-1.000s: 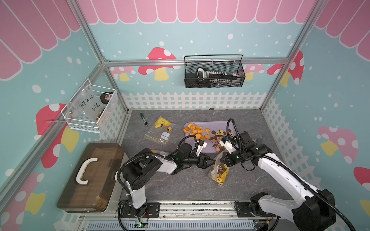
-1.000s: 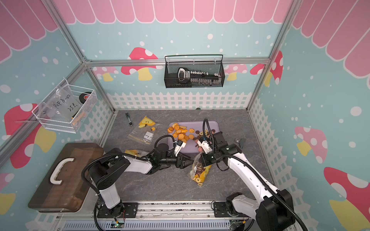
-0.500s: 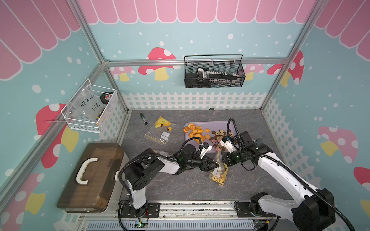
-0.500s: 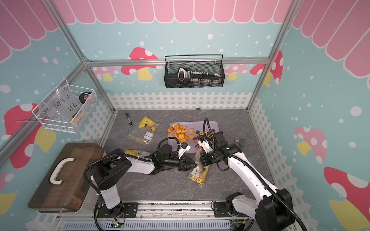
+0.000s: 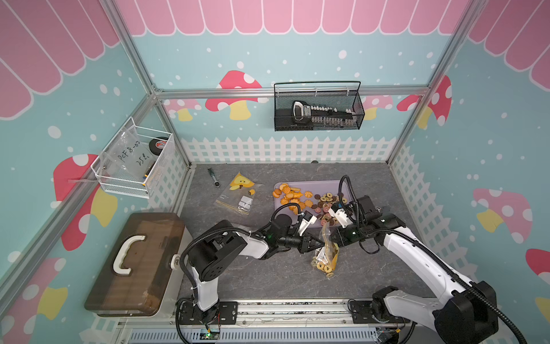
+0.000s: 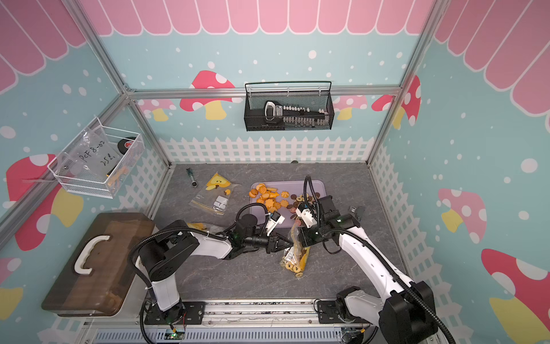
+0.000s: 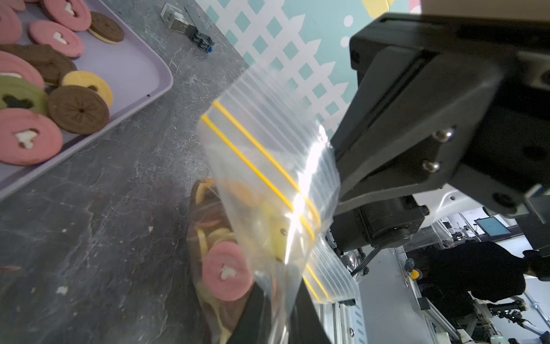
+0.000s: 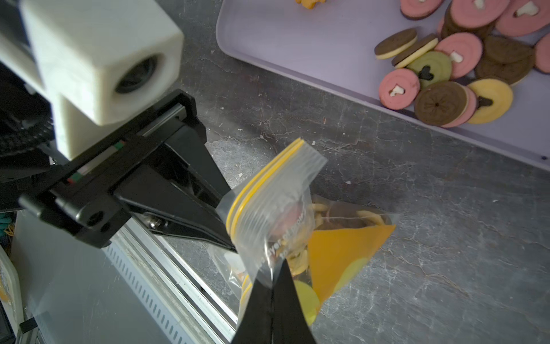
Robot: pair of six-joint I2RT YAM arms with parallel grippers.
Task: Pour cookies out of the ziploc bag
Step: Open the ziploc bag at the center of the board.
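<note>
The clear ziploc bag (image 5: 326,248) with a yellow zip strip stands tilted on the grey table, its mouth up, just in front of the lavender tray (image 5: 309,185). Cookies (image 5: 323,266) fill its lower end, one of them pink (image 7: 227,274). More cookies (image 6: 275,198) lie on the tray. My left gripper (image 7: 276,300) is shut on one side of the bag (image 7: 268,166) near the mouth. My right gripper (image 8: 272,277) is shut on the opposite side of the bag (image 8: 276,193). In both top views the two grippers (image 5: 319,242) (image 5: 331,238) meet at the bag from left and right.
A second flat bag with a yellow card (image 5: 238,193) and a small tool (image 5: 214,180) lie at the back left. A brown case (image 5: 137,262) sits off the table's left edge. A small clear part (image 6: 355,210) lies right of the tray. Wire baskets hang on the walls.
My left gripper moved right to the bag and closed on its side. The right gripper kept its hold, and the bag stands slightly more upright.
</note>
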